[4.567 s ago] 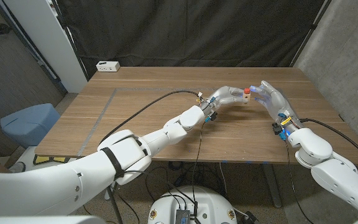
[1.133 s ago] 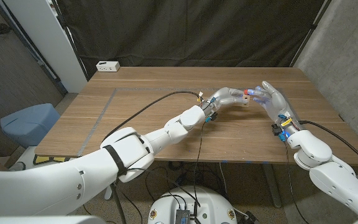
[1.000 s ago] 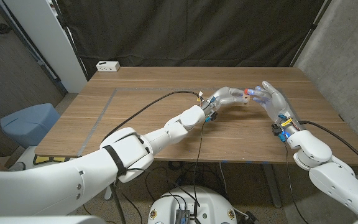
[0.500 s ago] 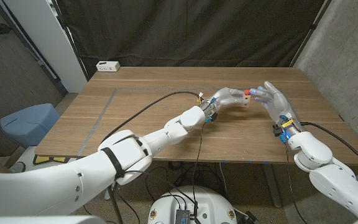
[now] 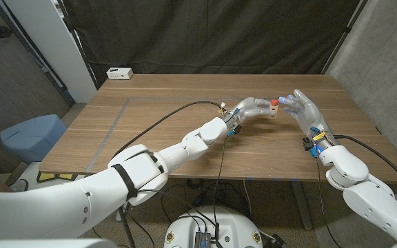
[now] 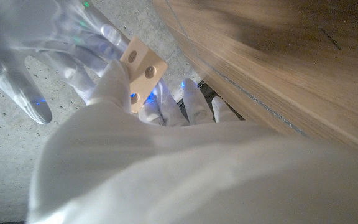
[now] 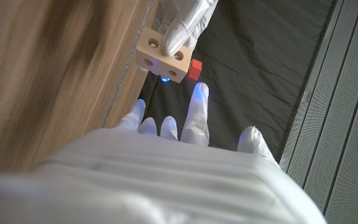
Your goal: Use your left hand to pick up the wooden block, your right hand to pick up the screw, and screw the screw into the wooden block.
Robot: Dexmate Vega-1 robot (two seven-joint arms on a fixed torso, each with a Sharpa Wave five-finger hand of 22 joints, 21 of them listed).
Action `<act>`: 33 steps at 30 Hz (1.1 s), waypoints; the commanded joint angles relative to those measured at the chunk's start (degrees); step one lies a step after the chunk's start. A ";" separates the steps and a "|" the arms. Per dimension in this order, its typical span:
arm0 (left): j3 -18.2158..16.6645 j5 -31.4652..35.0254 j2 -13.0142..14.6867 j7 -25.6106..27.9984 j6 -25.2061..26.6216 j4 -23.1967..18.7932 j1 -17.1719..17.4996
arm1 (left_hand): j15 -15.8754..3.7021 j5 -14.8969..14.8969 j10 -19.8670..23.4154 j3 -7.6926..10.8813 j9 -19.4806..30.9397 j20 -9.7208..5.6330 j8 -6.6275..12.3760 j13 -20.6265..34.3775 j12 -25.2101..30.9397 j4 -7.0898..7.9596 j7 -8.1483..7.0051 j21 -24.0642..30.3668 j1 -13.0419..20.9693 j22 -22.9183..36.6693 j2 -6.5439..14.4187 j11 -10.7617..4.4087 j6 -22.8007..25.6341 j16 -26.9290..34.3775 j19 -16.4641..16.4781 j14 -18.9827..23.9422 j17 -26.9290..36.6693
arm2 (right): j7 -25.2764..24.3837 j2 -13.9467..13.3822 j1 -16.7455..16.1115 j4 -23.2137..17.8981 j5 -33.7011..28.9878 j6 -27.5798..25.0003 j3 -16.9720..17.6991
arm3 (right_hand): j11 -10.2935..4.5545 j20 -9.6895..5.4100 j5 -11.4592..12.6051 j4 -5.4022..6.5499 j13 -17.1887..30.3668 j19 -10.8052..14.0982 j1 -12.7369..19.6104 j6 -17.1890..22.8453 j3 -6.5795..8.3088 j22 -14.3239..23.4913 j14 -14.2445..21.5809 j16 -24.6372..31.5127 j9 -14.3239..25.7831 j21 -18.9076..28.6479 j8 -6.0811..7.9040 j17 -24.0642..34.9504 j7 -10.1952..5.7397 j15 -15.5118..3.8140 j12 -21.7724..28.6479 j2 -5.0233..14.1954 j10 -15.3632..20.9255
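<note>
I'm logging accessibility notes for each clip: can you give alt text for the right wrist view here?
Seen over the back of the right hand, whose fingers are spread, the left hand's fingers grip a pale wooden block with round holes in its faces. A red screw head shows at the block's far side, with the wooden table alongside and a black curtain behind.

We read this as robot lab or test cell, not home. Black fabric curtain point(image 5: 212, 34) hung as backdrop across upper frame. Bare grey concrete wall point(image 5: 384, 62) at right edge. Plain brown wooden table point(image 5: 164, 131) at centre, grey tape line point(image 5: 112, 124) marked on left half. Small white socket box point(image 5: 119, 73) at far left corner of table. Black cable point(image 5: 157, 122) trailing across tabletop to white robot arm. White upright panel point(image 5: 50, 41) at upper left. Pale blue rounded seat point(image 5: 29, 134) at left edge, beside table.
</note>
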 commanded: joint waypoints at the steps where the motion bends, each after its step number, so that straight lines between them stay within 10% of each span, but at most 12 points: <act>1: 0.20 0.10 -0.75 -0.38 -0.27 1.70 -0.91 | -4.30 0.52 0.35 3.11 0.25 0.13 0.53 0.13 0.20 2.75 -0.26 0.14 -2.23 0.32 2.89 -0.25 0.39 0.04 0.23 -0.37 -0.06 | -0.44 -0.25 0.79 -0.19 -0.08 -1.41 -0.12 | 0.06 0.43 0.17 -0.21 0.16 -0.25 -0.18 -1.44 0.21 0.15 -0.37 -0.18 0.19 -0.13 -0.36 0.23 -0.35 0.55 -0.31 -0.45 -1.11; 33: 0.74 0.05 -1.55 -0.33 -1.16 3.80 -1.84 | -4.01 0.60 -0.21 3.41 0.24 0.25 0.29 0.09 -0.18 2.69 -0.27 0.12 -2.12 0.32 3.03 -0.21 -0.51 -0.02 0.13 -0.97 -0.18 | 2.02 -2.36 1.79 0.66 1.77 -3.80 -0.58 | 0.23 0.89 0.26 0.64 0.16 -2.18 -1.98 -9.49 -0.51 0.16 -3.79 -0.93 0.10 -0.51 -0.54 0.81 -1.05 1.22 -1.02 -0.99 -7.45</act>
